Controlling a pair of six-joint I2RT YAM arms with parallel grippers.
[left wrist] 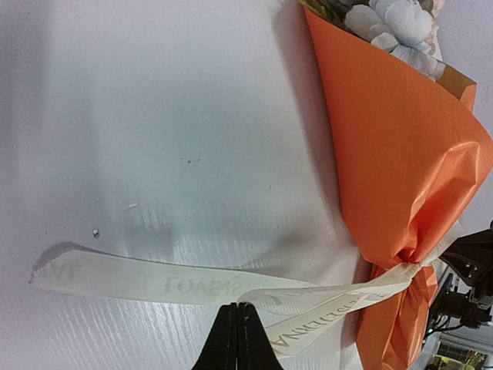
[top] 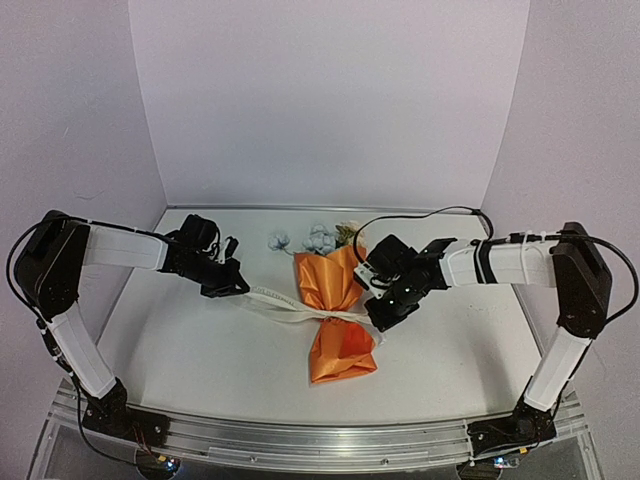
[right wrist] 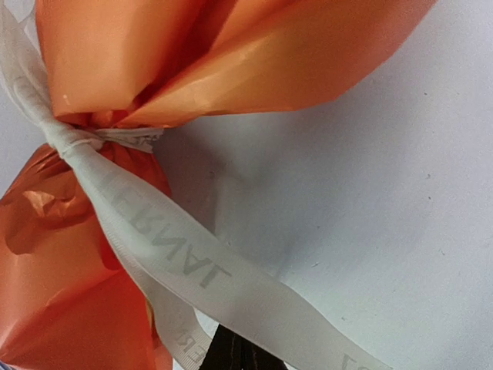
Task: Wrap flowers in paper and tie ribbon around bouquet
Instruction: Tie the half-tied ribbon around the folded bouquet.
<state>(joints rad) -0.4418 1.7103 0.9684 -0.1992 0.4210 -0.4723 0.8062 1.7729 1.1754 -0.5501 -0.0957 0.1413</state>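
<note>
Bouquet (top: 337, 300) is lying in the middle of the table (top: 200, 370), blooms pointing to the far wall. Orange paper (left wrist: 393, 154) is wrapping the stems and flaring out at both ends. It is being cinched at the middle. Pale blue and cream flowers (top: 320, 238) are sticking out of the far end.

Cream ribbon (top: 285, 303) is sitting knotted around the cinch. One strand is running left from the knot to the left claw (top: 240, 288), raised off the table and throwing a shadow. Its loose end is trailing on past the claw, and faint printed letters are showing on it.

Left claw is sitting closed and pinching the ribbon at its lower edge, well left of the bouquet.

Right claw (top: 383, 318) is sitting just right of the cinch, close against the paper. Its jaws are closed. In its wrist view a wide ribbon strand is crossing over the fingertips and hiding them, so I cannot tell if ribbon is being pinched there. A second, narrower strand is hanging just beside it.
</note>
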